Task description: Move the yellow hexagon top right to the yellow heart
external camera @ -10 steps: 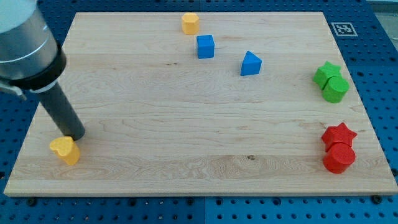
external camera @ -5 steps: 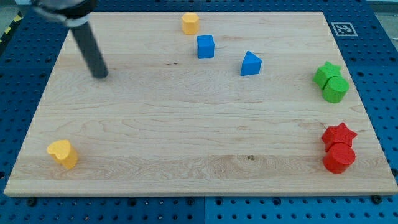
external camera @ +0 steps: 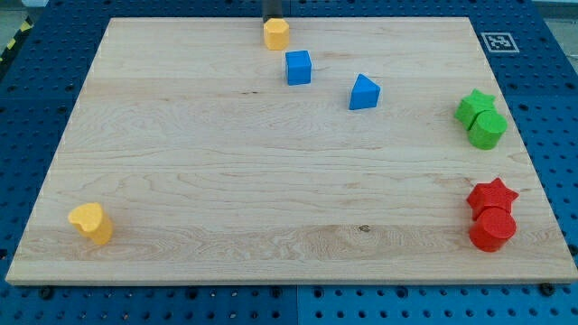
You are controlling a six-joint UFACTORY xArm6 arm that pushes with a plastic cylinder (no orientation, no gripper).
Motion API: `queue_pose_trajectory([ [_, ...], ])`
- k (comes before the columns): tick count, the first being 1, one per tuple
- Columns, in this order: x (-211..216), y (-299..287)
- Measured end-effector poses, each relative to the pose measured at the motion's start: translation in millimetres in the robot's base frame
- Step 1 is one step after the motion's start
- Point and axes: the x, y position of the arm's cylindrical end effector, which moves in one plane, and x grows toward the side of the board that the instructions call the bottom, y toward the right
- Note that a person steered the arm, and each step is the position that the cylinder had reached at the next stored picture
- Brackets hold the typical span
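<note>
The yellow hexagon (external camera: 276, 33) sits near the top edge of the wooden board, a little left of centre. The yellow heart (external camera: 93, 222) lies at the bottom left corner. My tip (external camera: 274, 19) shows at the view's top edge, right behind the yellow hexagon; I cannot tell whether it touches. Most of the rod is out of frame.
A blue cube (external camera: 298, 67) and a blue triangular block (external camera: 364, 92) lie just right of and below the hexagon. A green star (external camera: 474, 105) and green cylinder (external camera: 488, 130) sit at the right edge. A red star (external camera: 492, 193) and red cylinder (external camera: 493, 229) sit at the bottom right.
The rod has swept from beside the yellow heart at the bottom left, up across the board, to the top edge behind the yellow hexagon. No block has moved except the yellow heart, which has shifted slightly toward the bottom left.
</note>
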Motion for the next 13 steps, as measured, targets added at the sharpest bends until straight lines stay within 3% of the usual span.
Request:
queue_pose_trajectory([
  [5,0,13],
  [8,50,12],
  [13,105,-44],
])
